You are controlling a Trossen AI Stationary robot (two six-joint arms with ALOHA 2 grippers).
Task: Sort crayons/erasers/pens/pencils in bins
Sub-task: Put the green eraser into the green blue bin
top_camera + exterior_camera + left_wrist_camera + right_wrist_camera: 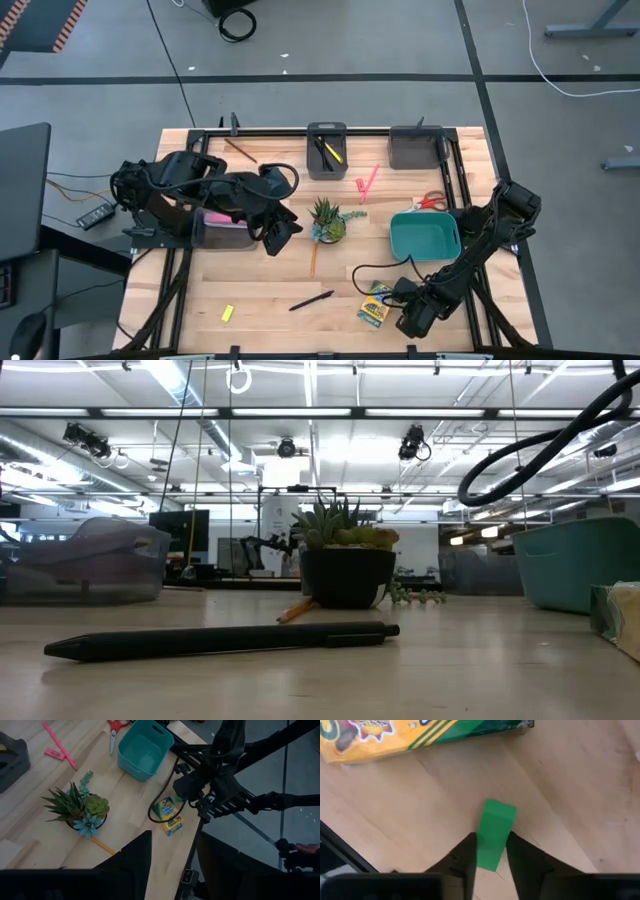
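Note:
My right gripper point(416, 320) points down at the table's near right corner, closing on a small green eraser point(495, 832) that lies just beside the yellow-and-green crayon box point(420, 732) point(375, 305). In the high view the gripper hides that eraser. My left gripper point(172, 865) hangs open, with nothing between its fingers, high above the table's left half near the plant point(327, 220). A black pen point(312, 300) point(220, 640) and a yellow eraser point(228, 313) lie flat near the front edge. The teal bin point(425, 235) stands at the right. My right gripper is closing on the green eraser's two long sides point(485, 851) with its two fingers, at the end nearest the wrist. The fingers come from above, pointing down, and lie along the block. The eraser's other end point(500, 810) sticks out past the fingertips; it looks to rest on the wood.
A dark grey bin point(326, 150) with pens and a grey bin point(415, 147) stand at the far edge; another grey bin point(225, 232) sits under the left arm. Scissors point(432, 201), a pink stick point(370, 180) and an orange pencil point(313, 258) lie around the plant.

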